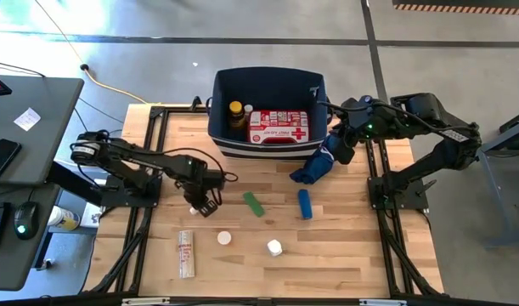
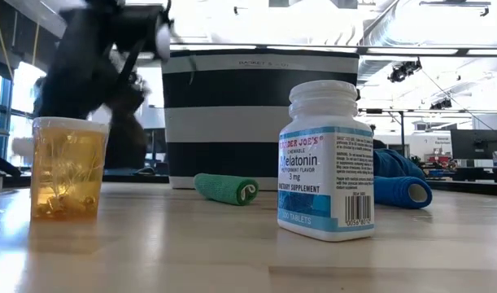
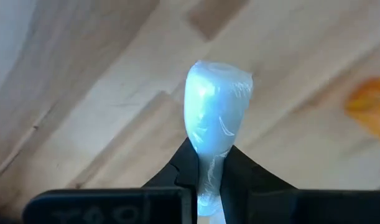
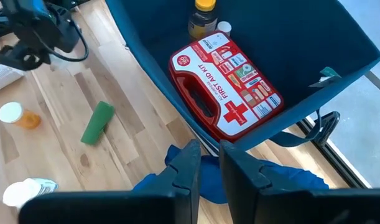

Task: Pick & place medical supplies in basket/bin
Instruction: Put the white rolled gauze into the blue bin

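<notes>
Wooden tabletop under bright shop lights: the left gripper pinches a small pale plastic-wrapped item just above the boards. Beyond it lie a green packet and a blue packet. Farther off, the right gripper, fingers near together, is empty above royal-blue fabric beside the navy bin containing the first aid pouch.

An industrial lab or workshop is indicated: a concrete floor surrounds the wooden table, and exposed ceiling ducts are seen above it.
</notes>
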